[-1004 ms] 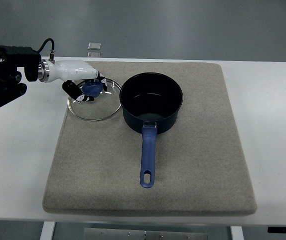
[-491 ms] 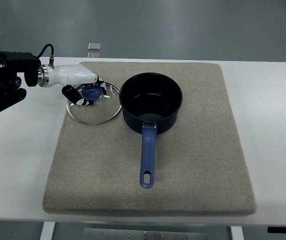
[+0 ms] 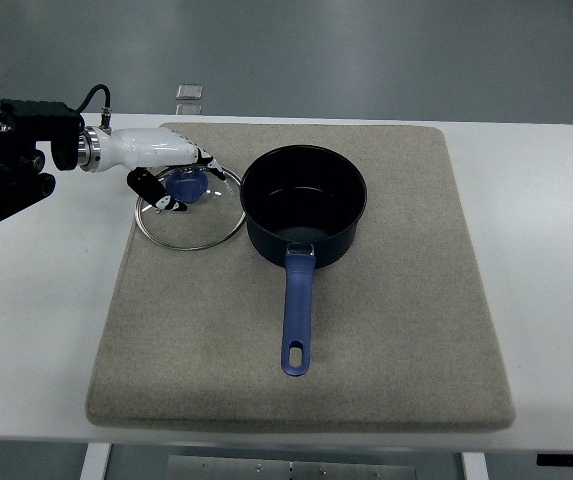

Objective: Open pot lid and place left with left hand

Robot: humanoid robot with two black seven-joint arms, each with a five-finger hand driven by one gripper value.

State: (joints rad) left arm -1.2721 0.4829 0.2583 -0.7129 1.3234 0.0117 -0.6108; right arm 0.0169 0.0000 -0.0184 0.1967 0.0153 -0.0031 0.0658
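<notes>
The fingers (image 3: 171, 190) of the left hand (image 3: 156, 160) are spread open on either side of the blue knob (image 3: 186, 184) of the glass lid (image 3: 188, 208). The lid is laid flat on the grey mat (image 3: 366, 320), just left of the open pot (image 3: 303, 205), whose handle (image 3: 296, 315) is pointed toward the desk's (image 3: 546, 250) near edge.

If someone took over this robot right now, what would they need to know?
Left hand: over the lid's blue knob, fingers open on either side of it.
Right hand: out of view.
Glass lid: off the pot, lying on the grey mat just left of it.
Blue pot: open, handle pointing toward the robot.
Done: lid removed and set left.
Left: pull the hand away.
</notes>
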